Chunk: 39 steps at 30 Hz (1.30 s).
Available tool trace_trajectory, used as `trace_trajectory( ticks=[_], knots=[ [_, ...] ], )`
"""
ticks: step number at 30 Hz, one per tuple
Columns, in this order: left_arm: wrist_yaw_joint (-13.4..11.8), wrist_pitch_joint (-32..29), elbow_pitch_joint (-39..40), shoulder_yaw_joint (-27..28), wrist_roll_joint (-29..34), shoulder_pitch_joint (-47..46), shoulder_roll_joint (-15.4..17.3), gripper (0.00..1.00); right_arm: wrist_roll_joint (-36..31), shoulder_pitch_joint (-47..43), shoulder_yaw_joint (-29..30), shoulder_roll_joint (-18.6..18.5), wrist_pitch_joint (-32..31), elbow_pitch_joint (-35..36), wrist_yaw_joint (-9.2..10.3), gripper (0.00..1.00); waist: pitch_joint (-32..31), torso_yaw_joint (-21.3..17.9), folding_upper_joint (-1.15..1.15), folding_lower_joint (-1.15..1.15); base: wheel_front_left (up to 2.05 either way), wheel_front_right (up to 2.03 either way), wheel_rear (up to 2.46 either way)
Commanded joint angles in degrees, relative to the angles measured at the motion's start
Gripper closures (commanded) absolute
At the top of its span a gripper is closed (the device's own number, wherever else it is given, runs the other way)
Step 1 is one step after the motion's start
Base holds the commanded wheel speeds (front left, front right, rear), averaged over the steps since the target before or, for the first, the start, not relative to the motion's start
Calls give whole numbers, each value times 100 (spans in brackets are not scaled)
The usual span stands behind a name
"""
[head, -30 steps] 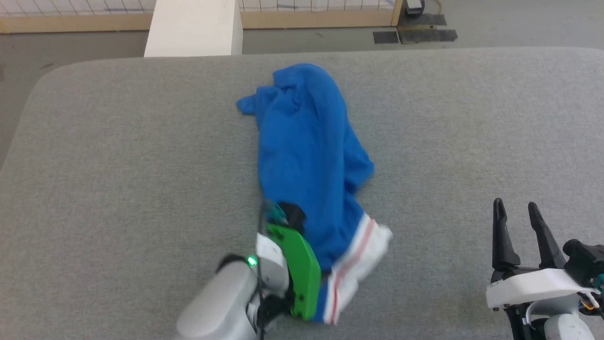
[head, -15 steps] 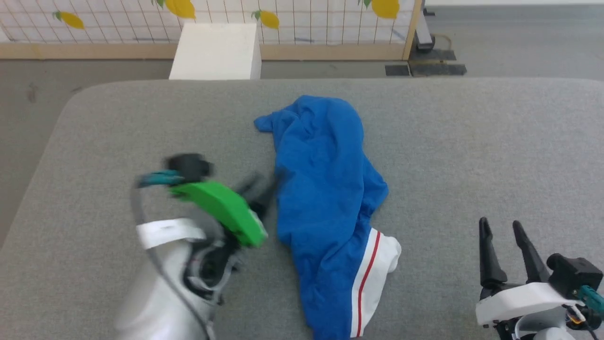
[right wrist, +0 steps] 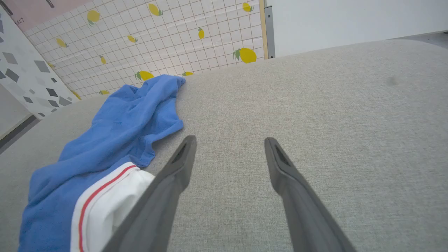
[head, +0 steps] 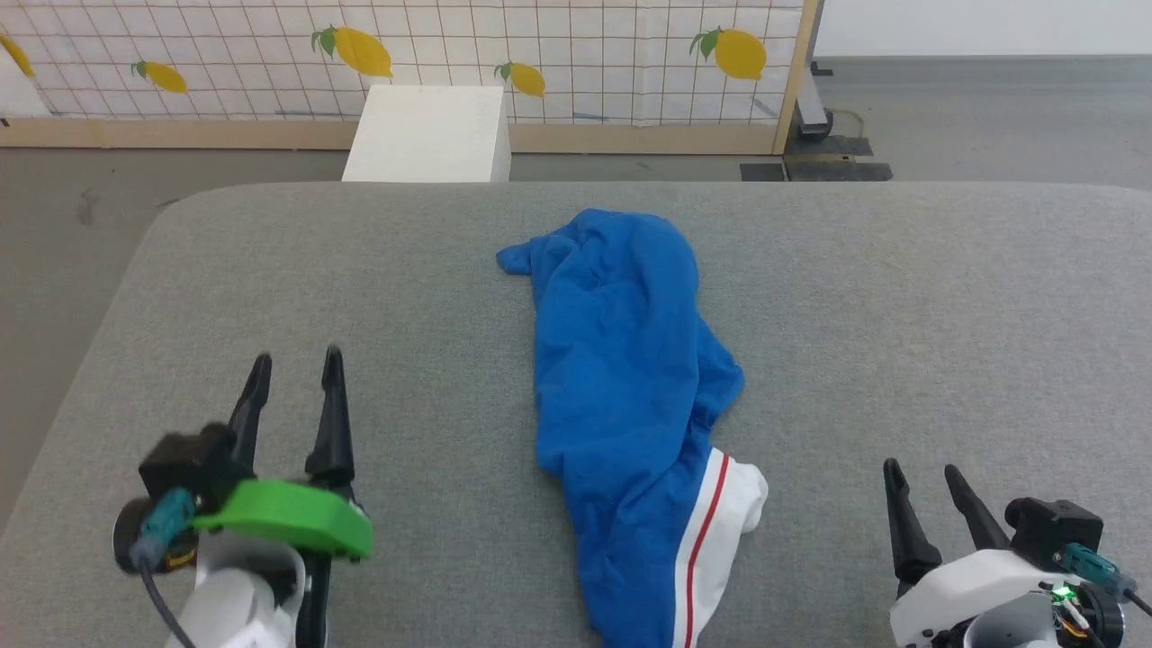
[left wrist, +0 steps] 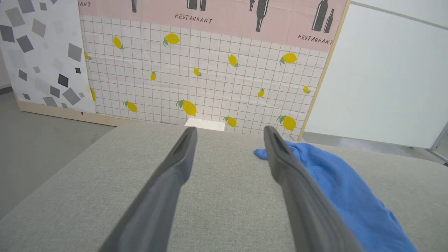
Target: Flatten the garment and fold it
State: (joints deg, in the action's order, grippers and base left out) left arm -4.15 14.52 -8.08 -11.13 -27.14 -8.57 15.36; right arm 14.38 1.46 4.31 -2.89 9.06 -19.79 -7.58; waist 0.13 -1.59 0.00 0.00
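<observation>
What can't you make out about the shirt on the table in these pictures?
- Head view: the shirt lies bunched, so its folds hide any print, neck or second sleeve; the bottom edge cuts off its near end.
- Left wrist view: a finger of the left gripper covers part of the shirt's edge.
- Right wrist view: a finger of the right gripper hides part of the white sleeve; the bottom edge cuts off more.

The left tool [head: 298, 357] has drawn away from the garment [head: 621, 378], leftward, fingers now spread
</observation>
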Motion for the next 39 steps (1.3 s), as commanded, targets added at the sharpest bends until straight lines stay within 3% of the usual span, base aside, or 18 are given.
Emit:
trace_trajectory(
  ticks=[1,7,13,17,24,30,31,32,39],
  knots=[
    [-60,40,144,64,159,221,-22,0,24,61,13,2,-92,-33,9,0,7,13,0,0,0,0,0],
    [-54,46,601,200,664,884,-304,0,-94,205,-207,2,-794,148,9,0,78,80,0,0,0,0,0],
    [86,47,768,428,790,1051,-571,0,-333,642,-971,2,-2561,340,9,0,236,211,0,0,0,0,0],
    [209,47,810,500,935,989,-711,0,-728,999,-1205,2,-3315,253,9,0,372,401,0,0,0,0,0],
    [446,47,781,601,1106,810,-902,0,-1246,1303,-1246,2,-4096,-320,9,0,650,731,0,0,0,0,0],
    [602,48,739,728,1192,758,-1017,0,-1301,1305,-1236,2,-4532,-748,9,0,721,876,0,0,0,0,0],
    [625,48,727,750,1205,760,-1035,0,-1231,1294,-1239,2,-4619,-793,9,56,716,882,0,0,0,0,0],
    [647,48,722,773,1215,766,-1053,0,-1131,1292,-1265,2,-4662,-804,9,100,706,882,0,0,0,0,0],
    [751,48,701,867,1222,814,-1151,0,-811,1598,-980,2,-4070,-327,9,100,626,778,0,0,0,0,0]
  ],
)
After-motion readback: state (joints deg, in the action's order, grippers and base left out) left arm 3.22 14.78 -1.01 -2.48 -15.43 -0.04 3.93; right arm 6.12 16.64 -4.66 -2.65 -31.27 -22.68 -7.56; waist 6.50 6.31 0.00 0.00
